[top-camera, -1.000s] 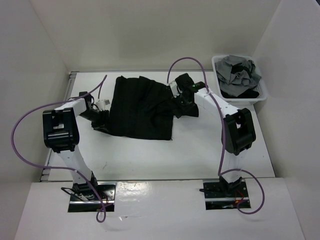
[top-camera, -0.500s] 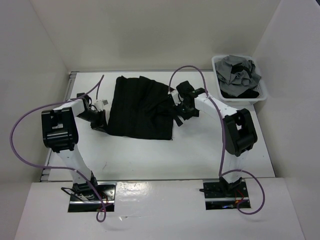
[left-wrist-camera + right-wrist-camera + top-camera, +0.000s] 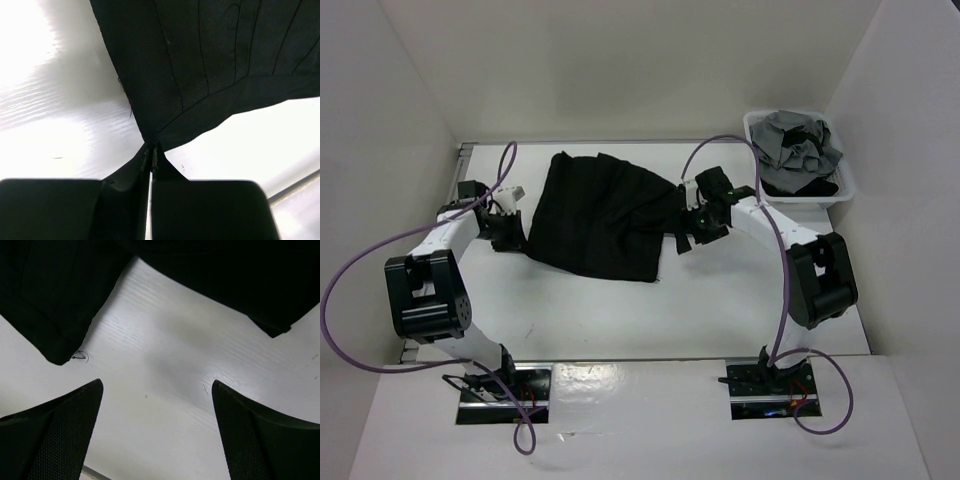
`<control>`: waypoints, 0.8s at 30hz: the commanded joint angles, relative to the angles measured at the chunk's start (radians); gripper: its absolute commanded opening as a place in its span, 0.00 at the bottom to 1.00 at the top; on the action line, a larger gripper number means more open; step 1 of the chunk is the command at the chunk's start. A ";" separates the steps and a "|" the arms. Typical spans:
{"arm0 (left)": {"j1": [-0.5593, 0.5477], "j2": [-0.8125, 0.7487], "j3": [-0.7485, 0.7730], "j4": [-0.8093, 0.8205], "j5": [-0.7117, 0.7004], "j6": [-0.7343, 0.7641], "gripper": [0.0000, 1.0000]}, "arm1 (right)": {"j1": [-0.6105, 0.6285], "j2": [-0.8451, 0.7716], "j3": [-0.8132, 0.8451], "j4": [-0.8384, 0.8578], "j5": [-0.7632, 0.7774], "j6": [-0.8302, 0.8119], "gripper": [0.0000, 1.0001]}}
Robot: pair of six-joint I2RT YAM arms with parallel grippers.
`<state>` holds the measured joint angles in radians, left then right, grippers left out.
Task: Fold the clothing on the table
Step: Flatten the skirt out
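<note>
White tabletop (image 3: 620, 320) shows open surface low in the frame, past the arm bases. At mid-frame the wide black ribbed garment (image 3: 605, 215) lies rumpled, long axis left-to-right, ribs running up-frame. My left gripper (image 3: 151, 156) is pinching its lower-left corner, and that arm's elbow has swung down-left. My right gripper (image 3: 157, 390), fingers spread, has backed off the cloth's right edge. A white plastic basket (image 3: 808, 200) sits upper right.

Bright even light, soft shadows, blown-out glare on the table (image 3: 25, 55), top view sharp
</note>
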<state>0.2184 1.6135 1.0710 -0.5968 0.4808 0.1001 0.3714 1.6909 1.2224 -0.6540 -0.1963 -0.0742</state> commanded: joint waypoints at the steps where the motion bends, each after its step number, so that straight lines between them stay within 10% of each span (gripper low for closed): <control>1: 0.007 -0.044 -0.023 0.038 -0.028 -0.020 0.00 | -0.029 -0.011 0.026 0.079 -0.087 0.053 0.93; 24: 0.007 -0.072 -0.023 0.058 -0.082 -0.039 0.00 | -0.092 0.107 0.046 0.132 -0.195 0.103 0.93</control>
<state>0.2188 1.5467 1.0531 -0.5644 0.3969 0.0719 0.2794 1.7882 1.2743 -0.5678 -0.3531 0.0154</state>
